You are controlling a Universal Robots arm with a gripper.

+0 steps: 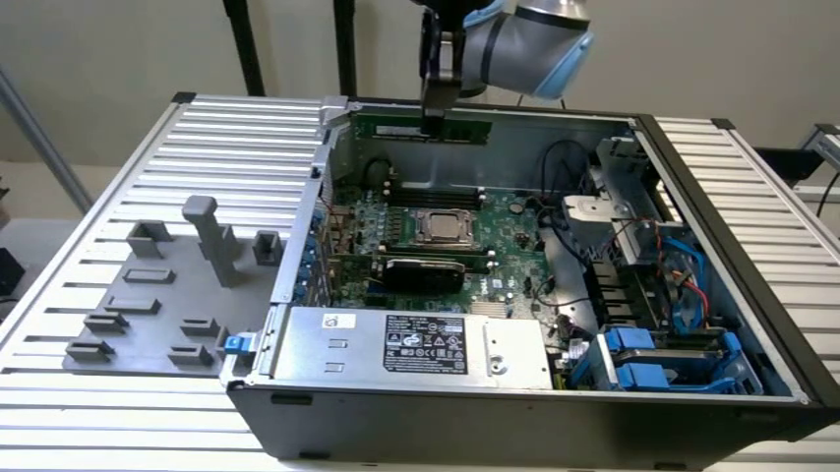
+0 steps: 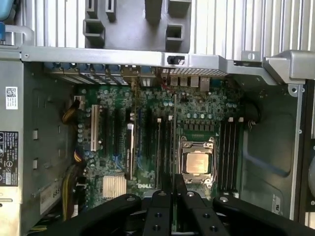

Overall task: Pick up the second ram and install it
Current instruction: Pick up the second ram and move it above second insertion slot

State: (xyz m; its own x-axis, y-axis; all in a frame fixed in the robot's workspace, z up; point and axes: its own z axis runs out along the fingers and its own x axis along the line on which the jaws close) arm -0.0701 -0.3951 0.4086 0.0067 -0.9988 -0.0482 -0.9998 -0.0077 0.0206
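Hanging over the open computer case [image 1: 525, 413], gripping the second ram [image 1: 391, 129] at mid-length in the gripper [image 1: 435, 118], with the fingers [image 2: 160, 211] pinched shut on its flat faces and green board jutting out to either side of the fingertips. Holding it level, apparently well above the motherboard [image 2: 211, 105], with the processor socket [image 2: 197, 162] and the black slot rails [image 2: 229, 152] lying below and just to one side of the fingers. Judging the stick light, stiff and thin, but fragile: probably cracking under a skewed push, so calling for a hold on the flat faces near the middle, clear of the contact edge. Appearing from the wrist as a fine edge-on line between the fingers, with chips, notch and contacts too small to make out. Leaving the filling of the slot rails unclear.
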